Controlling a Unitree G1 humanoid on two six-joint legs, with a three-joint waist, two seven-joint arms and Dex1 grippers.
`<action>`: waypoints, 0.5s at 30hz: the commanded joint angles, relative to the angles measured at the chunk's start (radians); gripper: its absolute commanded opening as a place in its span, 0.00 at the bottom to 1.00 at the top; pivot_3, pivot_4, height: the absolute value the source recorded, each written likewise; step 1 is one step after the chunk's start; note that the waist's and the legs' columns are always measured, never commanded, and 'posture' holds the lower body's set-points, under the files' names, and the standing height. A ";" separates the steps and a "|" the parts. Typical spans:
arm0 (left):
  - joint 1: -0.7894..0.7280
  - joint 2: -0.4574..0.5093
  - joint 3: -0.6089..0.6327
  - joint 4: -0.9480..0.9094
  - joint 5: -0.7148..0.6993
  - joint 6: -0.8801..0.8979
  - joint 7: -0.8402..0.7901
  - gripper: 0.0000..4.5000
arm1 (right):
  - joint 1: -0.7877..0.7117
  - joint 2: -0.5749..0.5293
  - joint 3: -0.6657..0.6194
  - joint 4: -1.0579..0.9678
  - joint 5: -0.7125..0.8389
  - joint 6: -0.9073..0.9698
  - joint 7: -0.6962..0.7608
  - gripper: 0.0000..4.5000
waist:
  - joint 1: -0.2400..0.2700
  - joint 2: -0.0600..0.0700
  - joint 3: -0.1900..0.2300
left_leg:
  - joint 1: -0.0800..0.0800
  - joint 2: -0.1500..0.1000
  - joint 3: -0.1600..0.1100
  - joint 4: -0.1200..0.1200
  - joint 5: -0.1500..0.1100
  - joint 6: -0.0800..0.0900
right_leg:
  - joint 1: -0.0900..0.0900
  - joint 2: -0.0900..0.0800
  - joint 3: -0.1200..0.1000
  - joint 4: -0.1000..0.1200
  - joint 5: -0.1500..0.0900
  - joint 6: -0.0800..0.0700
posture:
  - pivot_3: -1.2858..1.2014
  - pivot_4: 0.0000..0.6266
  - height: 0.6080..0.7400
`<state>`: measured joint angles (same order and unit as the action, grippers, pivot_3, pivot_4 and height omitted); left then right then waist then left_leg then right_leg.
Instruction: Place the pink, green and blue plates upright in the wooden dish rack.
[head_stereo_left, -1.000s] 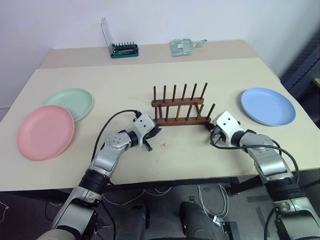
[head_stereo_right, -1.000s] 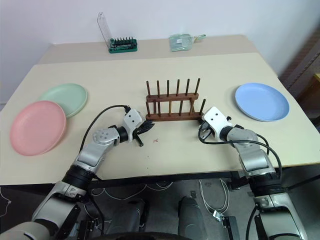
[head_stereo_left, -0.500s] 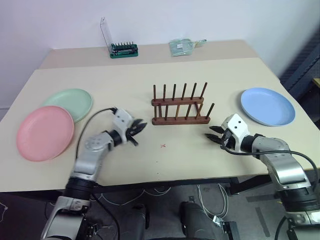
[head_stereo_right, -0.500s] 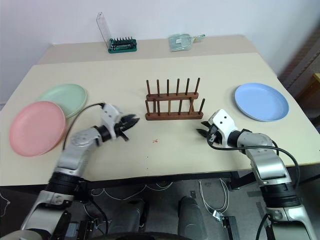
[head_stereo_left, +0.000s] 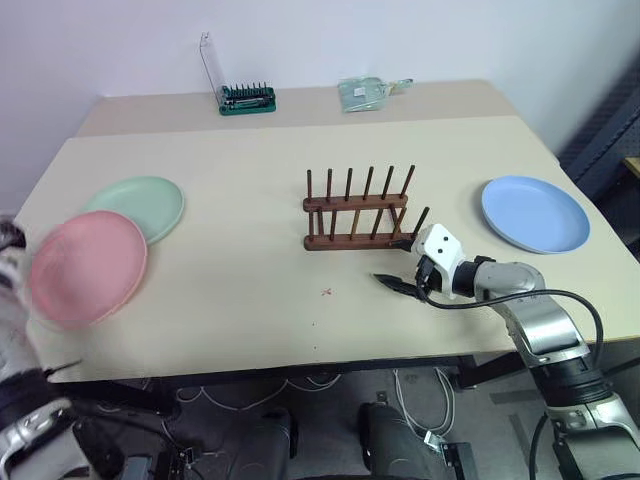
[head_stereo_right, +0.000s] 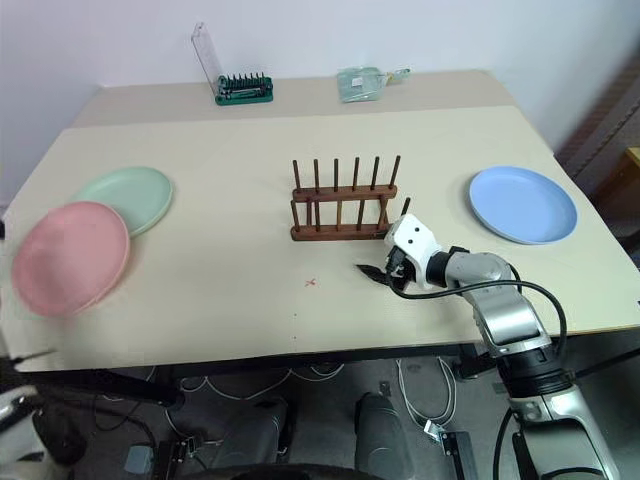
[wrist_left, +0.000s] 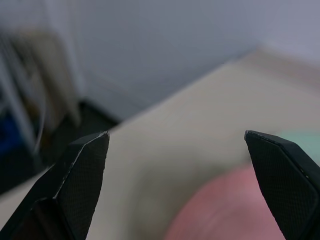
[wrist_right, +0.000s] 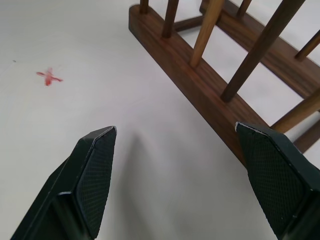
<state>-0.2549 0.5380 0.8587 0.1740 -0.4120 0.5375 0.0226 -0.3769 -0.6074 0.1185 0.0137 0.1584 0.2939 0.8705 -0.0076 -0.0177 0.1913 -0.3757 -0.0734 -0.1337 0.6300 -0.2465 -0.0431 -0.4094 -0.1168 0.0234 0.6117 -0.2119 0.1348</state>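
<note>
A second ago both my pincers were shut and touching the ends of the wooden dish rack (head_stereo_left: 357, 212). Now my left pincer (wrist_left: 175, 185) has swung far left, over the near left of the surface (head_stereo_left: 250, 160), jaws wide and empty, with the pink plate (head_stereo_left: 88, 267) just ahead. My right pincer (wrist_right: 177, 175) is also wide open, holding nothing, beside the rack's near right end. Green plate (head_stereo_left: 140, 203) and blue plate (head_stereo_left: 535, 213) lie flat; I think the pink one comes first
</note>
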 joint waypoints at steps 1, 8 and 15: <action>0.034 -0.036 0.050 -0.097 -0.094 0.053 0.002 0.99 | -0.039 0.012 0.012 0.009 -0.007 -0.043 0.016 0.86 | 0.005 -0.003 -0.001 | 0.000 0.000 -0.001 0.001 0.000 0.000 | 0.000 0.000 0.000 0.000 0.000 0.000 | 0.52 0.24 1.00; 0.120 -0.121 0.054 -0.127 -0.191 0.143 0.016 0.99 | -0.057 0.026 0.022 0.035 -0.016 -0.066 0.022 0.86 | -0.005 -0.005 -0.002 | 0.000 0.001 -0.001 -0.001 -0.001 -0.001 | 0.000 0.000 -0.001 0.000 0.000 0.000 | 0.52 0.24 1.00; 0.098 -0.125 0.014 -0.105 -0.197 0.119 0.025 0.48 | -0.028 0.020 0.011 0.013 -0.019 -0.068 0.009 0.86 | -0.003 -0.005 -0.002 | 0.001 0.000 0.000 -0.001 -0.001 -0.001 | 0.000 0.000 -0.001 0.000 0.000 -0.001 | 0.52 0.24 1.00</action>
<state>-0.1471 0.4091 0.8817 0.0727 -0.6015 0.6669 0.0468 -0.4062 -0.5864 0.1485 0.0622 0.1394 0.2402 0.8850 -0.0103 -0.0223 0.1893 -0.3751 -0.0731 -0.1340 0.6295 -0.2472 -0.0445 -0.4091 -0.1167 0.0228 0.6112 -0.2122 0.1342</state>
